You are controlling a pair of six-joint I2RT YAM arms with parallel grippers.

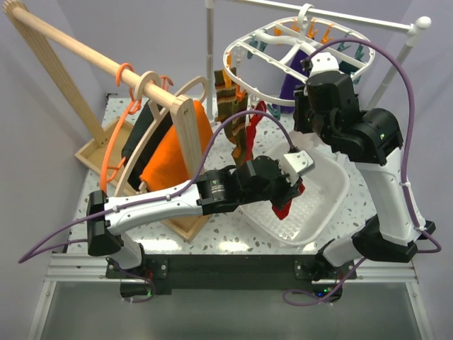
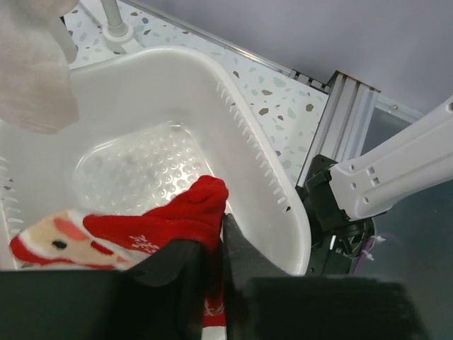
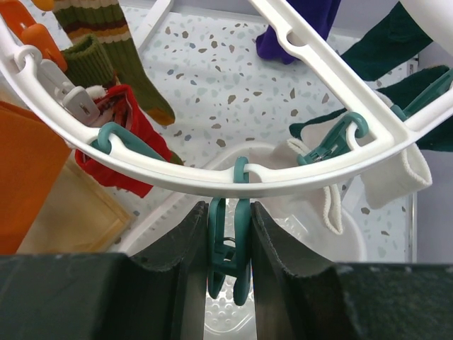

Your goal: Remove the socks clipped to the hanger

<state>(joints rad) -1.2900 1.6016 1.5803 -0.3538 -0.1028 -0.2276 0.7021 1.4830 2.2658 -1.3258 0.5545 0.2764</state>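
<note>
Gripping the red sock, the left gripper hangs over the white basin. The right gripper pinches a teal clip at 6 o'clock of the hanger; pulling hard may swing it away.

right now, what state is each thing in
left gripper, shut on red sock
red sock, unclipped, hanging into basin
basin, upright, under red sock
right gripper, shut on teal clip
teal clip, on hanger, holding no sock
hanger, hanging, socks clipped on
striped sock, hanging from hanger
purple sock, hanging from hanger
</note>
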